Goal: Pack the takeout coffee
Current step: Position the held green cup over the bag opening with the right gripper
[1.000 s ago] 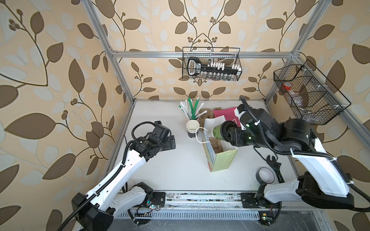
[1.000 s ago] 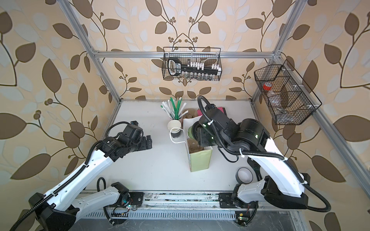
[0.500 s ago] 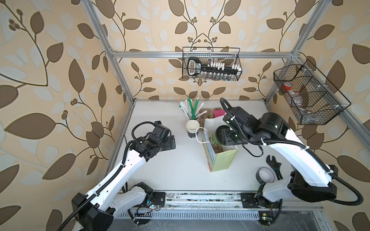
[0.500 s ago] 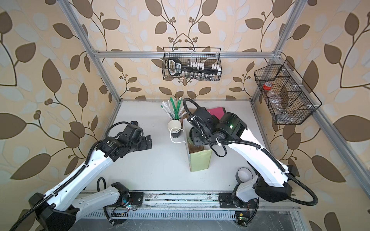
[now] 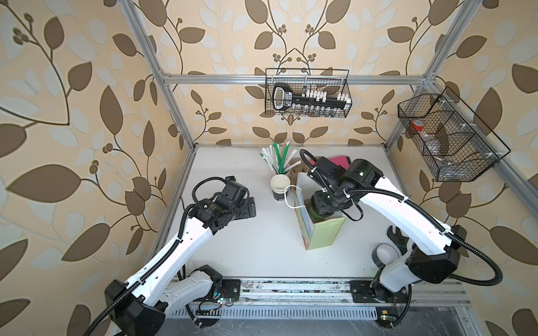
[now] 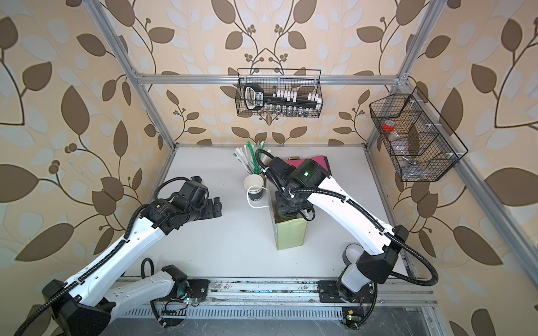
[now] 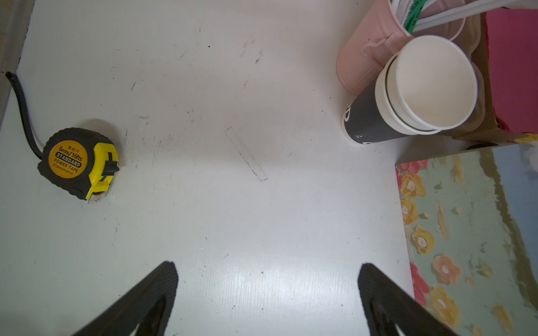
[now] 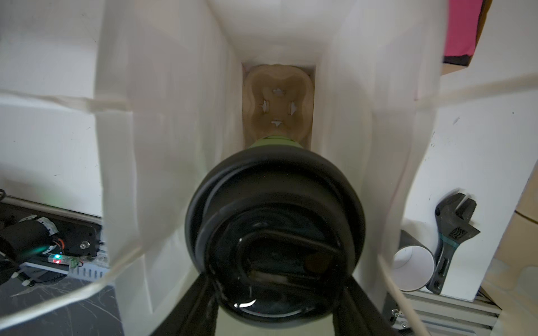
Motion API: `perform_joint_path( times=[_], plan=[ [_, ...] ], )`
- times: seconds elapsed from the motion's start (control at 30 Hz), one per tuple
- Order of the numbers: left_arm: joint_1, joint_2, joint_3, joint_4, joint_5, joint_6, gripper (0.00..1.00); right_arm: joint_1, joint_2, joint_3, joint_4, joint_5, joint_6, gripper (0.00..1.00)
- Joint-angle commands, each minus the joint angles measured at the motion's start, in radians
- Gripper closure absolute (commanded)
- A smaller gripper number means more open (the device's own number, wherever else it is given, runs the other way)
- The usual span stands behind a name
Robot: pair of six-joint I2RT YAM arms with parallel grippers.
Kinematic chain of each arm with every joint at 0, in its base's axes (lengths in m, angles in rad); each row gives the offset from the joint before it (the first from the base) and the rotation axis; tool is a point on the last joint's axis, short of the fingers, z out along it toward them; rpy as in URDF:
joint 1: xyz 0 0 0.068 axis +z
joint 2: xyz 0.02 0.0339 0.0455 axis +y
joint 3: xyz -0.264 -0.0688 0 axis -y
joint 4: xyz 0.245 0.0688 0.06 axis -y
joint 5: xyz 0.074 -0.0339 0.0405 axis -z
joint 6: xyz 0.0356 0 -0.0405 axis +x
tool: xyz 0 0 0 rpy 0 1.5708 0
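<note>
My right gripper (image 8: 279,293) is clamped on the coffee (image 8: 276,232), one finger on each side just under the black lid. The cup is upright in the open mouth of the bag (image 5: 323,232), with white bag walls on both sides of it in the right wrist view. A brown carrier (image 8: 278,107) lies on the bag floor below. I can't tell if the cup touches the carrier. In both top views my right wrist hangs straight over the bag top, and only a dark green sliver of the cup (image 5: 316,214) shows.

My left gripper (image 7: 267,267) is wide open and holds nothing. It hovers over the bare table (image 7: 233,203), well apart from the bag. The left wrist view shows a tape measure (image 7: 78,163) on the table. Stacked cups (image 7: 431,84) are just beside the pink straw holder (image 7: 366,58), near the bag's floral side. A wrench (image 8: 454,232) lies on the table outside the bag.
</note>
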Motion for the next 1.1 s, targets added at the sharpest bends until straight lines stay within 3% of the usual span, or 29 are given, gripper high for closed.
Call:
perform_joint_path(
  times=[0.0,0.57,1.07],
  plan=[
    [0.01,0.0,0.02,-0.007,-0.006,0.016,0.01,-0.01,0.013,-0.013,-0.029,-0.017,-0.017,0.61],
    [0.01,-0.005,0.018,-0.006,-0.002,0.019,0.01,0.027,0.102,-0.017,-0.027,0.031,0.061,0.6],
    [0.01,0.002,0.018,-0.006,0.007,0.019,0.01,0.018,0.115,-0.056,-0.025,-0.012,0.056,0.6]
  ],
)
